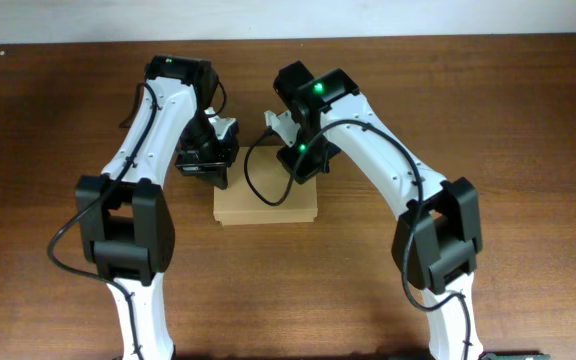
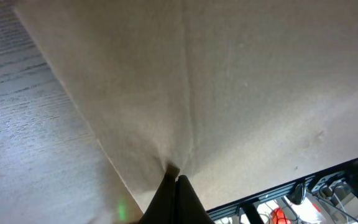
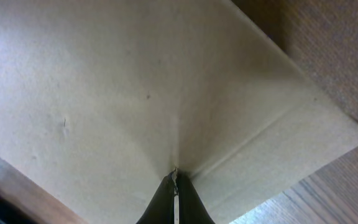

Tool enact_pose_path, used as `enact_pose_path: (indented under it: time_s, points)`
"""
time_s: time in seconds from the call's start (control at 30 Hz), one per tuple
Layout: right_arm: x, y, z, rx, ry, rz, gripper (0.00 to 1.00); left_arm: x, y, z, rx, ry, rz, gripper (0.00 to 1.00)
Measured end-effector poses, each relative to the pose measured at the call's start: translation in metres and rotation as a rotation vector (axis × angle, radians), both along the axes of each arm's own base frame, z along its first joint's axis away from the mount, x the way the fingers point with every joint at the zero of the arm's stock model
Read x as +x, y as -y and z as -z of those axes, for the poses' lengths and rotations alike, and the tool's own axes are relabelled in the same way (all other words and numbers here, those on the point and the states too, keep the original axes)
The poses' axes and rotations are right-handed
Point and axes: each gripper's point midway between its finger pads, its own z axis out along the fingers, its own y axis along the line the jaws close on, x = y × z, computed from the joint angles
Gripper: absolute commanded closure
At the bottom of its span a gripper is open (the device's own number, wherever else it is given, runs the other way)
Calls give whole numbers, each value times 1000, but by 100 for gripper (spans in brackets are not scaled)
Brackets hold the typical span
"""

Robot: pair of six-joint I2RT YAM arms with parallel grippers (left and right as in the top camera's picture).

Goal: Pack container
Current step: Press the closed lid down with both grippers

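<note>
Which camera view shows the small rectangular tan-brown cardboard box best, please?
The overhead view: the small rectangular tan-brown cardboard box lies on the brown wooden table, its far edge hidden under both arms. The wrist views show close-up cardboard, creased at the shut left tool and right tool.

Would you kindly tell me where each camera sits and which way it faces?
Overhead: above the table, facing straight down on both arms, the left gripper and right gripper meeting at the container.
Left wrist: on the left wrist, facing along its dark fingertips, pinched on the container's surface.
Right wrist: on the right wrist, likewise; its fingertips pinch a creased part of it.
Shared: all three show the container.
</note>
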Motion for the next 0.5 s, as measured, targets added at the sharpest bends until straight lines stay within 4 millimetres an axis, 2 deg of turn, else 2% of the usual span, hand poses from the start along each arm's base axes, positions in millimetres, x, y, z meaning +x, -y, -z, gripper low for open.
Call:
enact_pose_path:
  time_s: [0.23, 0.3, 0.4, 0.5]
  points:
    - [3, -1, -2, 11, 15, 12, 96, 4, 0, -2, -6, 29, -2, 98]
    - [10, 0, -9, 6, 46, 30, 96, 11, -1, -7, 0, 61, -1, 98]
    - [27, 4, -33, 0, 121, 50, 96, 29, -7, -32, 15, 143, -8, 99]
    - [51, 15, -76, 10, 234, 106, 96, 57, -20, -76, 23, 292, -42, 98]
